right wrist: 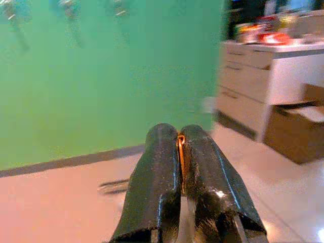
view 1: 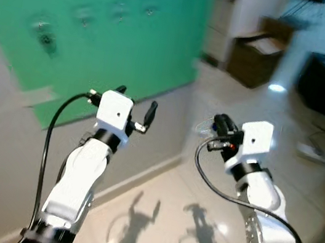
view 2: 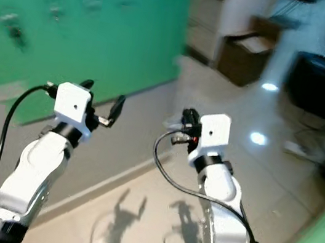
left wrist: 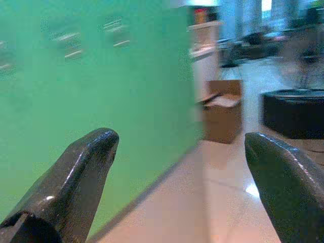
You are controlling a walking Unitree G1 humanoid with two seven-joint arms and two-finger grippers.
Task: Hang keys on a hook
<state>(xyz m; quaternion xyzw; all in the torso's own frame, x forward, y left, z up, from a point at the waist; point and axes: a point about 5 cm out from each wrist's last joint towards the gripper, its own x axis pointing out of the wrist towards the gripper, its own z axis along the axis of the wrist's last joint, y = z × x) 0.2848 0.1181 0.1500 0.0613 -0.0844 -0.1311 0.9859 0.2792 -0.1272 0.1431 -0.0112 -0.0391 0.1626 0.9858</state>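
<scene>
The robot is on its way to the green wall board (view 1: 103,30), and the pictures are blurry. The right gripper (right wrist: 180,147) has its two fingers squeezed tight on something thin and orange, most likely the keys (right wrist: 180,144). A faint ring (view 1: 202,127) shows by that gripper. The left gripper (view 1: 135,106) is raised, its fingers wide apart and holding nothing. The hooks (view 1: 83,16) sit in a row high on the board, well apart from both grippers. Next, the robot probably needs to get closer and lift the keys up to one hook.
</scene>
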